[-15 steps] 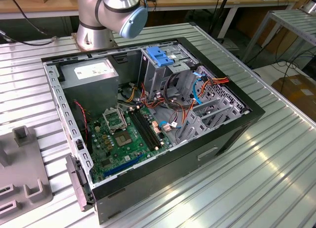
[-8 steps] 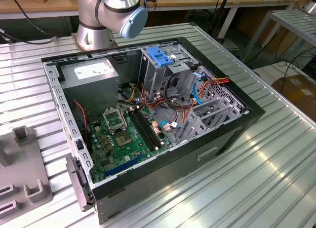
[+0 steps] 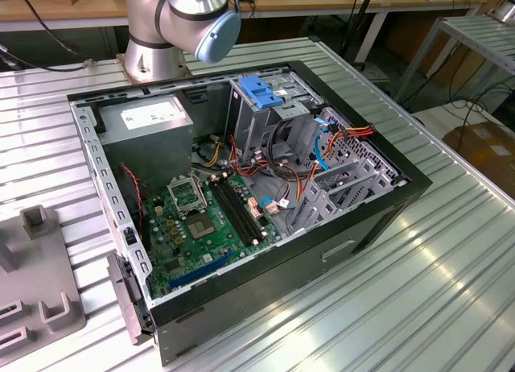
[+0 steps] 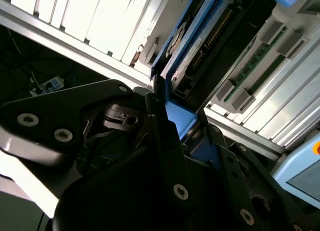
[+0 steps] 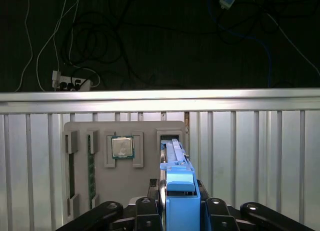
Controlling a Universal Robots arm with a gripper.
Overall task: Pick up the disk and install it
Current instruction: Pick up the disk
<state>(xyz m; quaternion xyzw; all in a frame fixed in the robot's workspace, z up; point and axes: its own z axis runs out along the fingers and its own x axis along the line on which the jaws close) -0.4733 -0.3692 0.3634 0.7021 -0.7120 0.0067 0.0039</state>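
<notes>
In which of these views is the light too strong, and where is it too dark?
Exterior view: even light, glare streaks on the table at the exterior view's right. Second wrist view: table slats blown out white, gripper nearly black. First wrist view: floor behind very dark, disk well lit.

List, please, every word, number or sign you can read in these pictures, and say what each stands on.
No text can be read.
White sticker on the grey box: print too small.
Label on the disk: blurred and seen at a slant.
Processor chip: markings too faint.
Motherboard: markings too small.
</notes>
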